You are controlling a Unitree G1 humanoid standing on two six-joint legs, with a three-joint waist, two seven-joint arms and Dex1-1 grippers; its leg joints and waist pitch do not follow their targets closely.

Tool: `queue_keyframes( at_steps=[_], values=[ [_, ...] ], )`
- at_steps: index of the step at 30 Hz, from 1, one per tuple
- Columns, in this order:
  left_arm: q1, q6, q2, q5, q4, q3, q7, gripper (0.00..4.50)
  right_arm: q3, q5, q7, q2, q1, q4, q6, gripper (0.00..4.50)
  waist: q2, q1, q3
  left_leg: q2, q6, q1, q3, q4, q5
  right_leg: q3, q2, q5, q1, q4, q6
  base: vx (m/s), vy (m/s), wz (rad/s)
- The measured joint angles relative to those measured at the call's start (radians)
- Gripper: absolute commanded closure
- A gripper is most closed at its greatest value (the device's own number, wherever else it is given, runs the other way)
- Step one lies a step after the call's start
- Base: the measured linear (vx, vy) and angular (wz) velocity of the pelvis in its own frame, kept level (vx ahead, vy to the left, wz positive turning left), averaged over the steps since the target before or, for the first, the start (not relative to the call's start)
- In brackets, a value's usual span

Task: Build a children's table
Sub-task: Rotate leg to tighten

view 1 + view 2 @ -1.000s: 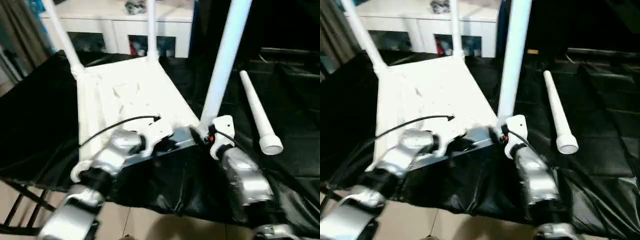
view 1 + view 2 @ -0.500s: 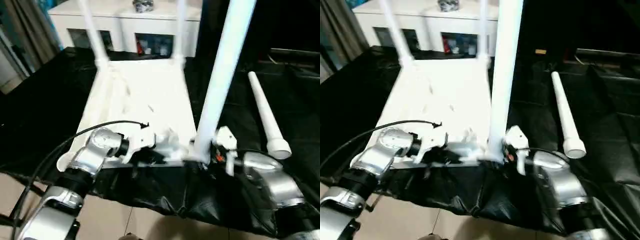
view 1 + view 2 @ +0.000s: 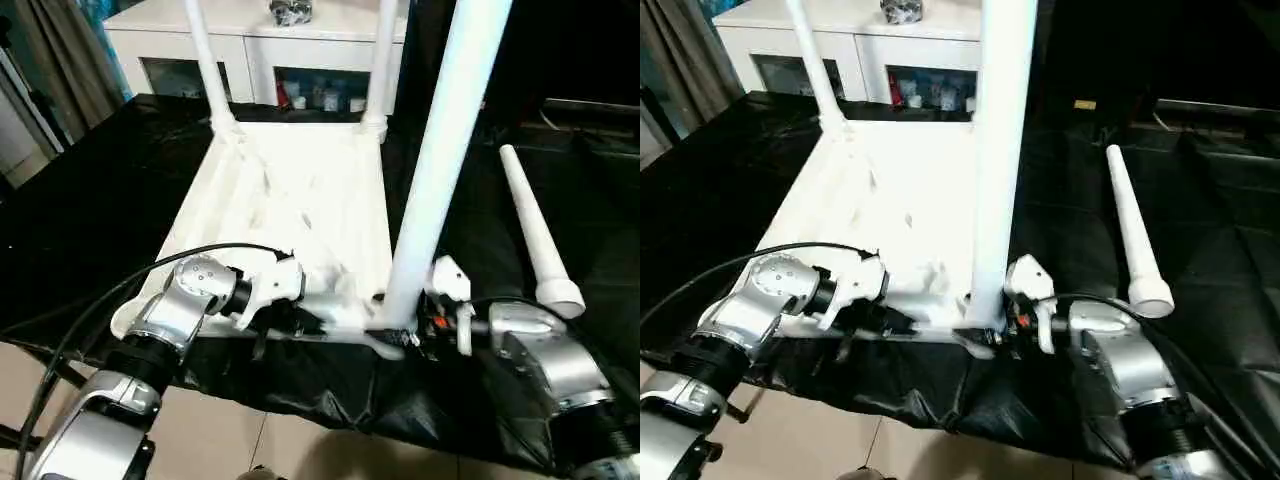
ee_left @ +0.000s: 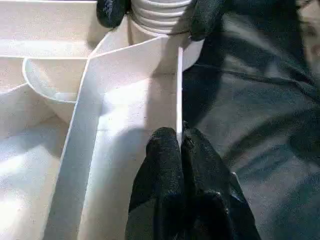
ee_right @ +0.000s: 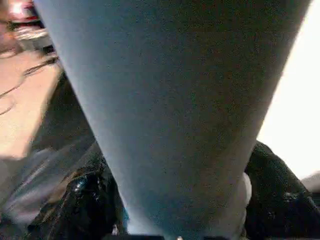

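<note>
I'm pinching near rim of upturned tabletop with left gripper, fingers shut on thin wall. Right gripper now straddling base of near leg, straightened upright in corner socket; grip uncertain. Fourth leg lying right of tabletop, waiting.

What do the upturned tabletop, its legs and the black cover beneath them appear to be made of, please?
Tabletop: probably moulded white plastic, slightly glossy, judging by the thin ribs and rounded corner sockets on its underside.
Legs, such as the loose leg: apparently the same smooth white plastic, tapered tubes with a flared end.
Black cover: likely thin plastic sheeting or coated fabric; it wrinkles and shines.
</note>
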Motion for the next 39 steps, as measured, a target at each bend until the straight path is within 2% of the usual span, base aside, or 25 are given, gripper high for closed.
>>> queue_keyframes(
  at_steps=[3,5,8,13,18,19,25,27,28,32,36,39],
  values=[
    [-0.024,0.049,-0.038,0.031,0.014,0.014,0.117,4.50,-0.064,-0.027,-0.194,0.081,-0.012,0.048,-0.014,1.75,-0.001,-0.014,0.001,0.000,-0.002,0.002,0.000,0.001,0.001,0.000,0.000,0.000,0.001,0.000,0.000,0.000,0.000,0.00],
    [-0.025,0.077,-0.061,0.032,0.012,0.018,0.158,4.50,-0.084,-0.029,-0.273,0.104,-0.014,0.060,-0.017,1.76,-0.002,-0.022,0.001,0.000,-0.002,0.002,0.000,0.002,0.001,0.000,0.000,0.000,0.002,-0.002,0.001,0.000,0.000,0.00],
    [-0.011,0.178,-0.106,0.049,-0.045,0.030,0.282,4.50,-0.134,-0.069,-0.511,0.211,-0.032,0.100,-0.053,1.76,-0.005,-0.032,0.002,0.000,-0.002,0.003,0.000,0.001,0.001,0.000,0.000,0.001,0.001,-0.001,0.000,0.000,0.000,0.00],
    [0.039,0.268,-0.168,0.055,-0.136,0.040,0.389,4.50,-0.159,-0.107,-0.706,0.276,-0.038,0.104,-0.068,1.76,-0.006,-0.036,0.002,0.000,-0.002,0.003,0.000,-0.004,0.001,0.001,0.000,0.001,0.000,-0.001,0.000,0.000,0.000,0.00],
    [0.054,0.291,-0.186,0.055,-0.159,0.043,0.422,4.50,-0.163,-0.127,-0.774,0.301,-0.038,0.107,-0.082,1.76,-0.005,-0.036,0.002,-0.001,-0.002,0.003,0.000,-0.005,0.001,0.000,0.000,0.001,0.000,-0.002,-0.001,0.000,0.000,0.00],
    [0.054,0.296,-0.187,0.055,-0.162,0.040,0.426,4.50,-0.168,-0.128,-0.777,0.306,-0.038,0.112,-0.090,1.20,-0.005,-0.036,0.002,-0.001,-0.002,0.003,0.000,-0.005,0.001,0.001,0.000,0.001,0.000,-0.002,-0.001,0.000,0.000,0.00],
    [0.054,0.289,-0.183,0.055,-0.163,0.034,0.415,4.50,-0.167,-0.126,-0.734,0.295,-0.038,0.121,-0.100,0.65,-0.005,-0.038,0.002,-0.001,-0.002,0.002,0.000,-0.005,0.001,0.001,0.000,0.001,0.000,-0.002,-0.001,0.000,0.000,0.00],
    [0.054,0.283,-0.178,0.054,-0.163,0.030,0.412,4.50,-0.159,-0.125,-0.712,0.284,-0.038,0.120,-0.101,0.65,-0.005,-0.039,0.002,-0.001,-0.002,0.002,0.000,-0.005,0.001,0.001,0.000,0.001,0.000,-0.002,-0.001,0.000,0.000,0.00],
    [0.054,0.264,-0.158,0.051,-0.163,0.026,0.385,4.50,-0.138,-0.115,-0.646,0.250,-0.038,0.117,-0.099,0.65,-0.005,-0.042,0.002,-0.001,-0.002,0.002,0.000,-0.005,0.001,0.001,0.000,0.001,-0.001,-0.002,-0.001,0.000,0.000,0.00],
    [0.054,0.225,-0.121,0.037,-0.160,0.020,0.319,4.50,-0.113,-0.095,-0.520,0.197,-0.031,0.095,-0.088,0.65,-0.005,-0.044,0.002,-0.001,-0.002,0.000,0.000,-0.006,0.001,0.000,0.000,0.002,-0.002,-0.002,-0.002,0.000,0.000,0.00],
    [0.050,0.154,-0.070,0.028,-0.145,-0.001,0.233,4.50,-0.062,-0.077,-0.337,0.107,-0.023,0.065,-0.074,0.65,-0.005,-0.031,0.003,-0.001,0.001,-0.001,0.000,-0.004,0.001,0.000,0.000,0.002,-0.002,-0.002,-0.003,0.000,0.000,0.00],
    [0.044,0.120,-0.041,0.025,-0.130,-0.002,0.177,4.50,-0.044,-0.053,-0.236,0.074,-0.021,0.052,-0.068,0.65,-0.005,-0.021,0.003,-0.001,0.000,-0.002,0.000,-0.002,0.000,0.001,0.000,0.002,-0.002,-0.001,-0.003,0.000,0.000,0.00]
  ],
)
